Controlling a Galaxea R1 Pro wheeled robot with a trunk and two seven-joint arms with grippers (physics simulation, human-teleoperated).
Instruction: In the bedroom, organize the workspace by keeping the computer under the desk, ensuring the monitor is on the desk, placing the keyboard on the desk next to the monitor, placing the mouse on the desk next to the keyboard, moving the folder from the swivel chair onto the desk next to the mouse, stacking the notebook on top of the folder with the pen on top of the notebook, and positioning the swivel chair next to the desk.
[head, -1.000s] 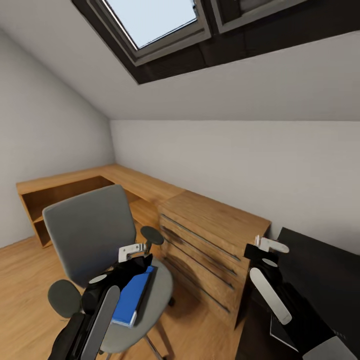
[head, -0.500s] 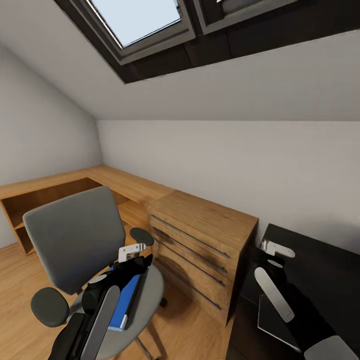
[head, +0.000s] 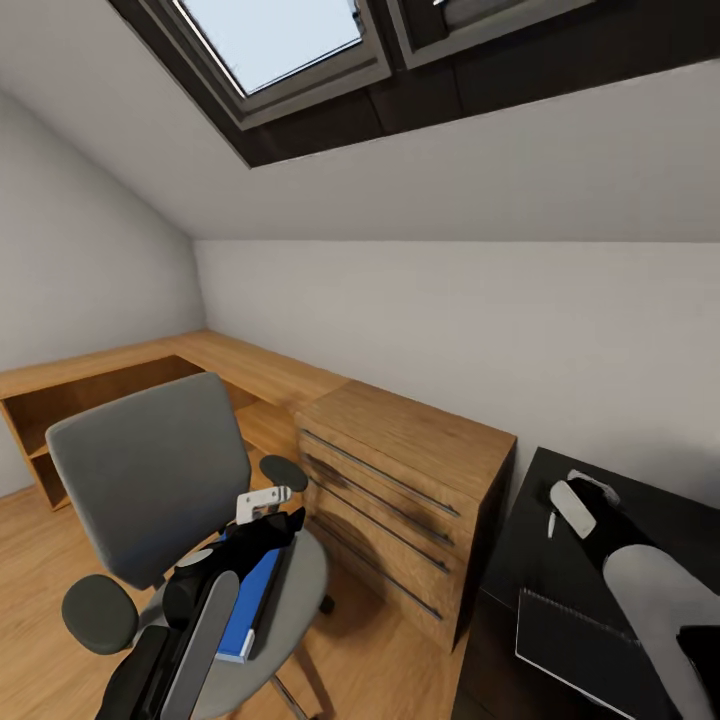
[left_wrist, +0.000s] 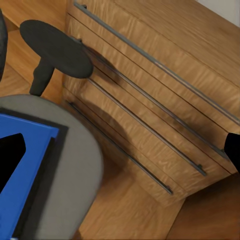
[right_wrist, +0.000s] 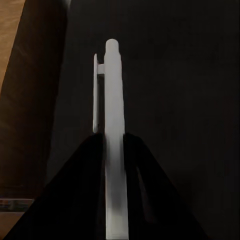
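Attic bedroom, sloped grey ceiling with dark-framed skylight (head: 270, 40) overhead. Swivel chair (head: 150, 480), grey with black armrests, stood on the light wood floor beside the light wood drawer unit (head: 400, 480). Folder (head: 250, 600), bright blue, lay flat on the chair seat, partly hidden in the head view by the left arm. Left claw (head: 265, 505) hung over the folder's far end; whether spread or pressed together could not be told. In the left wrist view the folder (left_wrist: 22, 170) lay on the grey seat near an armrest pad (left_wrist: 55, 47). Black surface (head: 640, 520) stood just right of the drawer unit. Notebook (head: 585, 650), dark-covered, lay on it near the front. Right claw (right_wrist: 114, 142) was pinching the pen (right_wrist: 114, 125), thin and white, lengthwise between its dark fingers (right_wrist: 80, 190) above the black surface; the pen (head: 551, 524) also appeared by the right arm in the head view.
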